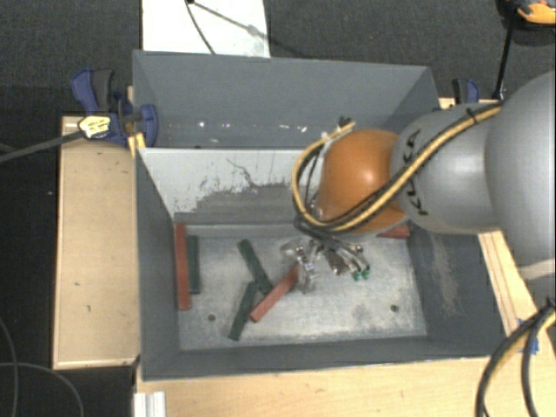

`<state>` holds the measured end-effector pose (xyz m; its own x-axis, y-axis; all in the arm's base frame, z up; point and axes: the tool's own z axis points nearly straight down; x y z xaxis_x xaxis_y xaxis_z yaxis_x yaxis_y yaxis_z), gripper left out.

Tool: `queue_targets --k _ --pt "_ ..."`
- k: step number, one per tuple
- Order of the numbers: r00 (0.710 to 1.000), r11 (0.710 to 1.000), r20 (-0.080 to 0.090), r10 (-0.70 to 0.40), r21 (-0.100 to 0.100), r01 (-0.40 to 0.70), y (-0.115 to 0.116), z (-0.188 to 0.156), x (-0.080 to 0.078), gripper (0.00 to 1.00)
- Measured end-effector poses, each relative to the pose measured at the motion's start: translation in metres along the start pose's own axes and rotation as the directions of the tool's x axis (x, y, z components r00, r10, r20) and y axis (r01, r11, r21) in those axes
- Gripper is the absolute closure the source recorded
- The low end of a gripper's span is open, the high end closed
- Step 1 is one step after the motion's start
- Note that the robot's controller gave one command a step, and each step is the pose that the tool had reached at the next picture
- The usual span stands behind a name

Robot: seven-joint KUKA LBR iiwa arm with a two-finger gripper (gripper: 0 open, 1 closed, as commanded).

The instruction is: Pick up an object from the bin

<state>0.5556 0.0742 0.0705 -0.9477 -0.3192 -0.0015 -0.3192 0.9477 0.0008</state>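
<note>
The hand (307, 270) sits low over the middle of the bin (382, 315), under the arm's orange cover (352, 181) with its looped cables (303, 179). Whether the hand is released or clenched cannot be told: its metal parts blur together at the tip.

The nearest thing is a red stick (274, 295). It lies flat on the bin floor, slanting from lower left to upper right, and its upper end reaches right up to the hand; whether they touch is unclear. The rest of the stick runs away from the hand to the lower left.

A green stick (254, 265) lies just left of the hand, slanting the other way, and its lower end meets the red stick. A second green stick (241, 313) lies below that, near the red stick's lower end. The small green bits at the right are tips of the hand's own metal parts.

Well apart, along the left wall, a red bar (182, 268) and a dark bar (193, 263) lie side by side.
</note>
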Motion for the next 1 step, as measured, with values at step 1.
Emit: queue_targets --k 1 --pt "1.0 1.0 0.0 0.0 0.0 0.0 0.0 -0.0005 0.0002 1.0"
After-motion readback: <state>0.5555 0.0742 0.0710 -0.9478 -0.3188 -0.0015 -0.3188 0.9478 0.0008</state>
